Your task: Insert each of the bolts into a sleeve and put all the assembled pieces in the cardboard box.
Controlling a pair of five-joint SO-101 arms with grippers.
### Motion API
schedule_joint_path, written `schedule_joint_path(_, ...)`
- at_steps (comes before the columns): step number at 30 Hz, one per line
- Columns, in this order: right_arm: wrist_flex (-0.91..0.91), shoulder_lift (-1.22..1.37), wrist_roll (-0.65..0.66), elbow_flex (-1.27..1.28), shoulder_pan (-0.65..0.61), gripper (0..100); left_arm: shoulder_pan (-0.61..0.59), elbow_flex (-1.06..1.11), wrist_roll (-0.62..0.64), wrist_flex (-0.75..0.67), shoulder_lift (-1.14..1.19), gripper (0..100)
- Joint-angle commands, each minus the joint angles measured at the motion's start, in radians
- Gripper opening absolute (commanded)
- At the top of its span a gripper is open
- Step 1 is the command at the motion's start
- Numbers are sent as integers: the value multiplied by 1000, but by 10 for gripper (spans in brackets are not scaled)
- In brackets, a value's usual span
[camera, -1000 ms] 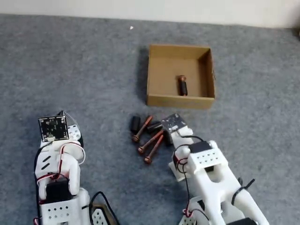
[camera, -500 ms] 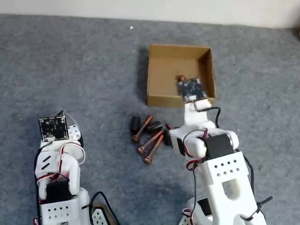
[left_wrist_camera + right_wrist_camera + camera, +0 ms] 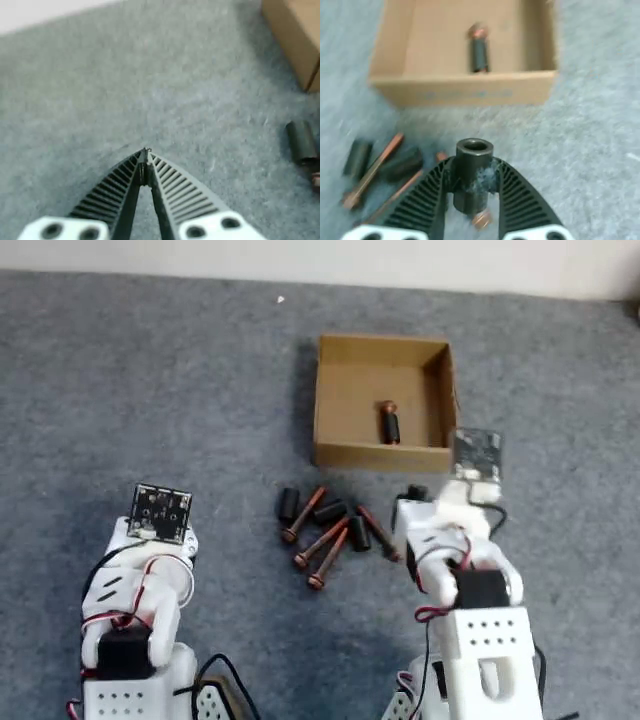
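Note:
The cardboard box (image 3: 333,453) stands at the table's far middle, and one assembled bolt-and-sleeve piece (image 3: 389,423) lies inside it. In front of the box lie loose copper bolts (image 3: 322,541) and black sleeves (image 3: 288,504). My right gripper (image 3: 474,165) is shut on an upright black sleeve (image 3: 474,155); it hovers just in front of the box's near right corner (image 3: 415,495). A copper bolt head (image 3: 481,219) shows on the table behind the sleeve's lower end. My left gripper (image 3: 145,161) is shut on nothing, over bare carpet to the left of the pile.
Grey carpet covers the table. In the left wrist view a black sleeve (image 3: 301,141) lies off to the side, with the box's corner (image 3: 295,35) beyond it. A pale wall edge runs along the far side.
The right arm left the pile and came to the box's near right corner with a sleeve in its jaws. The left arm's wrist shifted right.

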Motion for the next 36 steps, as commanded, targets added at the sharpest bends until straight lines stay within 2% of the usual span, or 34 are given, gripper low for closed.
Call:
schedule_joint_path(1, -133, -105, -12, 59, 77, 4, 56, -147, -12, 89, 2, 85)
schedule_joint_path(6, -202, -174, -12, 125, 96, 4, 186, -254, -89, 144, 160, 87)
schedule_joint_path(11, -262, -185, -14, 160, 162, 4, 326, -423, -91, 146, 524, 88)
schedule_joint_path(16, -269, -185, -14, 160, 177, 4, 490, -573, -86, 141, 898, 88)
schedule_joint_path(26, -269, -183, -14, 160, 177, 4, 604, -874, -84, 141, 1445, 88)
schedule_joint_path(32, -269, -183, -14, 160, 177, 4, 685, -961, -83, 141, 1650, 87)
schedule_joint_path(36, -269, -186, -14, 160, 177, 4, 708, -1012, -8, 127, 1750, 88)
